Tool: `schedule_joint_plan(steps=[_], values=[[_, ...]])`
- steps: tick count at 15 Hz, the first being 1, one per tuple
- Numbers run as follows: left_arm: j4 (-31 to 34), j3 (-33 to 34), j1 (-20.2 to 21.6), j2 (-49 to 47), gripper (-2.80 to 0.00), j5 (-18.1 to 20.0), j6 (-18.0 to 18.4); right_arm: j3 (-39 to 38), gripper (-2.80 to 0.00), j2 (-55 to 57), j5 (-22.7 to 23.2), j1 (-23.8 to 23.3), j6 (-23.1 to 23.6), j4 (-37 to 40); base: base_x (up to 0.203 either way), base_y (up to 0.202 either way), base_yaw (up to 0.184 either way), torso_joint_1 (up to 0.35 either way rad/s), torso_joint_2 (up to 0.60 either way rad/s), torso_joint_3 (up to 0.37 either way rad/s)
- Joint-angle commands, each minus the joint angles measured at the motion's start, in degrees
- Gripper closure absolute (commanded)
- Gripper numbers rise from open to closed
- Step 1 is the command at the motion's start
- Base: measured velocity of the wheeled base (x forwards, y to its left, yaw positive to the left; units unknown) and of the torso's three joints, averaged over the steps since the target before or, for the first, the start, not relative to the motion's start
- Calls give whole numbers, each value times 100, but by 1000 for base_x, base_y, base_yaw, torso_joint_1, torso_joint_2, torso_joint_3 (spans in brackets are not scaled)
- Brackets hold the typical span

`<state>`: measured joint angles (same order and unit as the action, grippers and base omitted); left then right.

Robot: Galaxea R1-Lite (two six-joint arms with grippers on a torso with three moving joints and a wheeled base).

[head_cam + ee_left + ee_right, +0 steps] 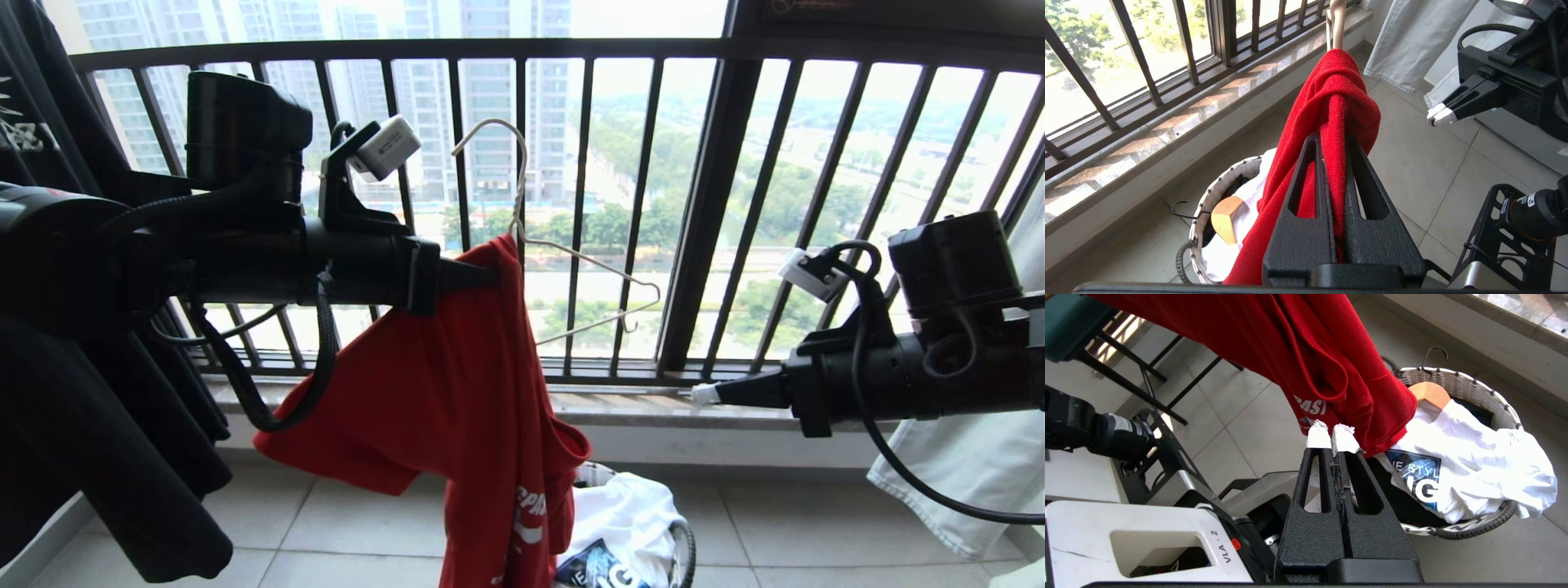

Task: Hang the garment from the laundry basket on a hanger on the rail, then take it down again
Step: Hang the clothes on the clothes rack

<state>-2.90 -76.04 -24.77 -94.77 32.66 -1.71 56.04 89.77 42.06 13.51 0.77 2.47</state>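
Note:
The garment, a bright red T-shirt, hangs in a bunch from my left gripper, which is shut on a fold of it at mid-height before the window. The pale wire hanger rises out of that bunched cloth, its hook free in the air and one arm sticking out to the right. The rail is out of view. The shirt's hem dangles over the laundry basket on the floor. My right gripper is shut and empty, level, off to the right of the shirt.
The black barred railing and its stone sill run behind everything. A black T-shirt hangs at far left and a white cloth at far right. The basket holds a white printed shirt and a wooden hanger.

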Motion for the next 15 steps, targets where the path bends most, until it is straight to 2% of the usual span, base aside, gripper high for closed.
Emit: schedule_joint_plan(steps=[1, 2, 3, 4, 5, 8, 9, 12, 15], values=[[-211, 142, -1, 125, 0, 12, -67, -43, 0, 487, 22, 234, -12, -28, 0, 0, 0, 0, 0, 0], [-211, 159, -1, 116, 0, 12, -100, -91, 0, 571, 18, 260, -15, -34, 0, 0, 0, 0, 0, 0], [-211, 160, -1, 108, 0, 12, -102, -105, -184, 671, 10, 299, -11, -37, 0, 0, 0, 0, 0, 0], [-211, 166, -8, 127, 0, 12, -102, -142, -280, 741, 5, 340, -23, -60, 0, 0, 0, 0, 0, 0], [-211, 160, -15, 140, 0, 12, -102, -138, -280, 821, 4, 370, -139, -149, 0, 0, 0, 0, 0, 0], [-228, 160, -116, 160, 0, 12, -102, -176, -280, 1038, -21, 685, -1249, -924, 0, 0, 0, 0, 0, 0], [-228, 168, -134, 169, 0, 12, -102, -293, -280, 1108, -94, 792, -1340, -1192, 0, 0, 0, 0, 0, 0], [-228, 168, -160, 202, 0, 12, -102, -306, -280, 1392, -464, 1034, -1551, -1341, 0, 0, 0, 0, 0, 0], [-228, 177, -151, 240, 0, 4, -102, -312, -280, 1654, -644, 1075, -1573, -1554, 0, 0, 0, 0, 0, 0]])
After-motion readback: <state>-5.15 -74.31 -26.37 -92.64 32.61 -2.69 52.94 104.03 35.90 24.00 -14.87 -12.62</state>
